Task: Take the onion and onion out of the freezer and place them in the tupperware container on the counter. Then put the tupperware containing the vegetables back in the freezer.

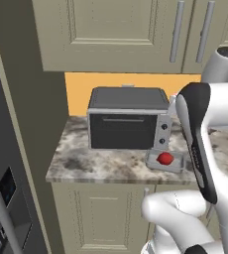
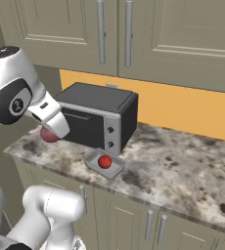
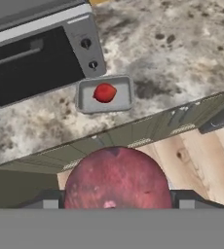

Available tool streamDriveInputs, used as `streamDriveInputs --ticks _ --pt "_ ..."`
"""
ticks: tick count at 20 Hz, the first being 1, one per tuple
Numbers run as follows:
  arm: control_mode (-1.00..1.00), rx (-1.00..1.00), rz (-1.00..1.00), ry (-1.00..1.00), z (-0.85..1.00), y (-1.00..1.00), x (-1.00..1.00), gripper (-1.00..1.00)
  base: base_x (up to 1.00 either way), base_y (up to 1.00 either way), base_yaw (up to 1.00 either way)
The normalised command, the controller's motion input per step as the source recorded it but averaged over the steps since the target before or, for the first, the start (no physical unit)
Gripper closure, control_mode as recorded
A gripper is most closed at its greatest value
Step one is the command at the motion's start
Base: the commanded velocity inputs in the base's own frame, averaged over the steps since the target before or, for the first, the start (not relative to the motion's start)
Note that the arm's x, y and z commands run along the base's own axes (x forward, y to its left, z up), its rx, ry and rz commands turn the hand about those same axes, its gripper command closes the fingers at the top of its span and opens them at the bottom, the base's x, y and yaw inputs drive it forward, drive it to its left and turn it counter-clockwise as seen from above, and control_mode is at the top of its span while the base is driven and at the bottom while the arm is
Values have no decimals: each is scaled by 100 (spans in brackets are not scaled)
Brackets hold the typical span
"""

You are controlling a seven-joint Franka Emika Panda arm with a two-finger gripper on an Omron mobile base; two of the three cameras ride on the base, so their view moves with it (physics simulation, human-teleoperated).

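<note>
A: Onions, count? Two. Brighter red onion point(image 3: 104, 92) sits in the tupperware container point(image 3: 125, 97), roughly mid-box, grey floor bare on all sides of it. Duller pinkish onion point(image 3: 117, 177) is in the gripper point(image 3: 117, 204), fingers set wide w/ the ball clamped between them, pads touching both flanks.

B: Where's the box vs the counter edge?

A: On the counter point(image 2: 183, 166), near the front edge, just in front of the toaster oven point(image 2: 97, 119) at its knob-side corner. Can't tell if box touches oven; looks just apart. In the hand view the held onion hangs out past the counter's front lip, over wood floor point(image 3: 201, 160), cabinet fronts point(image 3: 133, 136) between it and the slab.

B: Free space?

A: Plenty of bare stone on the side of the box away from the oven, all the way along. Oven blocks the back. Upper cabinets point(image 1: 126, 30) overhang, w/ two bar handles point(image 1: 176, 30) in the left base view.

B: Freezer?

A: Dark grey freezer point(image 1: 9, 198) at far left of the left base view, long bar handle running down the front. One oven, one box, two onions.
</note>
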Motion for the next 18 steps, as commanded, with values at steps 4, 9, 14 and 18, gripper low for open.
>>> streamDriveInputs --ticks 4,9,14,18 --pt "-100 -1 9 1 -69 -18 19 100 0 0 0" --pt "-100 -3 2 5 -75 -1 51 100 0 0 0" --pt "-100 0 1 1 -63 -14 68 100 0 0 0" --pt "-100 0 1 2 -53 -17 79 100 0 0 0"
